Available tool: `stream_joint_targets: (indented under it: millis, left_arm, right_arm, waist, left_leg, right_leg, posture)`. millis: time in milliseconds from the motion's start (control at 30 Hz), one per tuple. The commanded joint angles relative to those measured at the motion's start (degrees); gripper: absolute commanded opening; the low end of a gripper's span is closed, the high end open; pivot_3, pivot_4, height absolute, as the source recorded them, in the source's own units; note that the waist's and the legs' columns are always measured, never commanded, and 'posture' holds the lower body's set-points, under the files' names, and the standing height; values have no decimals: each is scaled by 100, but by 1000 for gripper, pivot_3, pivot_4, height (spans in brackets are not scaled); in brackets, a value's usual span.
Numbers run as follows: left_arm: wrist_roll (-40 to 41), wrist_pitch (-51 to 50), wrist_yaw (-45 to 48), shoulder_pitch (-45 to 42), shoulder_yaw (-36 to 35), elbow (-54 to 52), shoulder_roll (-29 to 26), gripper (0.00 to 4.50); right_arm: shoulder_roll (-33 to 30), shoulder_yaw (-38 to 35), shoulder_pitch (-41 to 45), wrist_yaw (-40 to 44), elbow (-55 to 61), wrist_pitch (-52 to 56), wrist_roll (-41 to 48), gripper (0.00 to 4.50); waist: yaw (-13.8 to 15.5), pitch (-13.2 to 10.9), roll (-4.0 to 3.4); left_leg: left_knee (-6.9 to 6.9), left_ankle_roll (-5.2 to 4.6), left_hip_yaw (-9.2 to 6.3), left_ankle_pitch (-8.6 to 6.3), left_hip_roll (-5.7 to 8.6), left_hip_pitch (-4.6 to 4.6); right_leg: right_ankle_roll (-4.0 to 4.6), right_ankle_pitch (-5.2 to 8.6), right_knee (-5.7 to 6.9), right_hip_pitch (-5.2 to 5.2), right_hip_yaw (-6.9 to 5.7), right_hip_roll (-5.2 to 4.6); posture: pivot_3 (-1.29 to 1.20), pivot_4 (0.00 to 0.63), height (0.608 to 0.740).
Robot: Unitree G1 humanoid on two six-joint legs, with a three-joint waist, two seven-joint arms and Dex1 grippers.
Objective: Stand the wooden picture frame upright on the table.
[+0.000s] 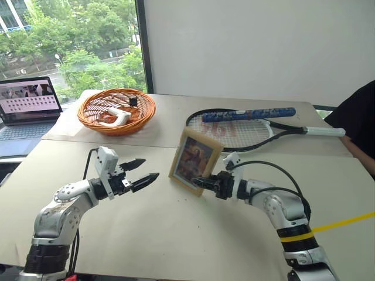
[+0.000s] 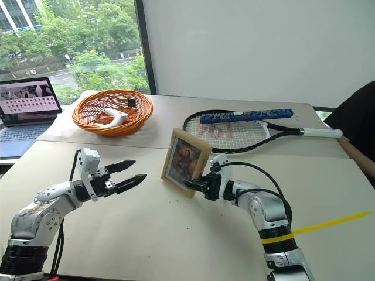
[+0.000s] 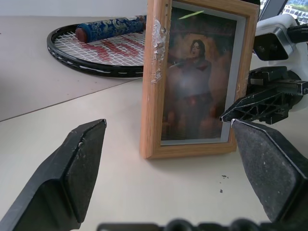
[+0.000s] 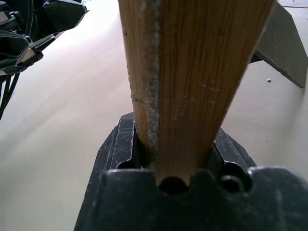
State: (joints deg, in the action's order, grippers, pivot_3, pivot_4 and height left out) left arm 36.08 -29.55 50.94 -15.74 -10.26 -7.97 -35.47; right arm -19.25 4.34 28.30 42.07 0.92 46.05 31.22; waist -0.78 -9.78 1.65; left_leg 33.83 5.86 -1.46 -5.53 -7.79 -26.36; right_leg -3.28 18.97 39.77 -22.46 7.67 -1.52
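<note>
left gripper: the left gripper, two black fingers on a silver arm, hung above the large flat matte beige desk with its jaws spread wide and nothing between them; it pointed across toward the frame, near it but apart

frame: the small rectangular light-wood picture frame with a brownish picture on its front stood on its short lower edge, long axis up and down, picture side toward the left gripper; in the left wrist view its bottom rail seemed to rest on the desk, though whether it bore its own weight could not be told

stand: a grey fold-out leg showed behind the frame in the right wrist view, splayed toward the desk; whether its foot had settled could not be told

right gripper: the right gripper was clamped narrowly on the frame's lower side edge, its fingers either side of the wood

key relation: the frame lay just ahead of the left gripper and already in the right gripper; the right arm was the nearer, so letting go would likely fall to it

risk: judged, a lean backward past the leg could tip the frame

behind: a black tennis racket with a white handle, a separate blue patterned roll on top of it, lay on the desk beyond, well clear
</note>
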Motion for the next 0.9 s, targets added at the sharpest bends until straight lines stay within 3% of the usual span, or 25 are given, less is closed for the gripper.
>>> stream_joint_targets:
  millis: [33,233,400,533,633,900]
  left_arm:
    - [23,-4,88,-125,-15,-5,-58,4500]
    - [17,-48,151,-176,-1,47,-70,4500]
    - [-157,-82,118,-49,34,17,-213,4500]
    - [-745,322,-225,494,70,-99,-250,4500]
    - [-989,716,-188,778,124,-123,-219,4500]
    - [-1081,830,-237,890,248,-197,-83,4500]
  right_arm:
    - [-133,108,-144,118,281,204,64,2524]
    - [-361,-312,-416,80,709,346,337,4404]
    - [-873,-1014,-1153,150,1107,101,399,4404]
    - [-1283,-1715,-2159,599,1835,-1171,266,4404]
    - [-1485,-1682,-2589,447,2242,-2418,-599,4404]
    - [-1323,-1856,-3058,-221,2599,-2527,-755,4404]
  waist:
    - [2,0,0]
    - [10,-1,0]
    - [46,0,0]
    - [74,1,-5]
    - [-25,1,-7]
    - [16,2,-6]
  left_leg:
    - [0,0,-1,0,0,0]
    - [1,0,-1,0,0,-2]
    - [0,0,-1,0,0,-2]
    - [-4,-15,3,-12,2,-2]
    - [-8,-16,1,-13,-3,2]
    - [9,-9,1,-7,-2,8]
  right_leg:
    - [0,0,0,0,0,0]
    - [-1,0,0,-2,0,0]
    - [-1,1,-1,-1,-1,-1]
    - [0,4,-32,10,-1,-5]
    - [-14,13,-31,6,-1,1]
    - [-36,14,-33,19,0,-3]
  posture:
    - [0,150,696]
    - [0,150,696]
    - [0,150,696]
    - [0,150,696]
    - [0,150,696]
    - [0,150,696]
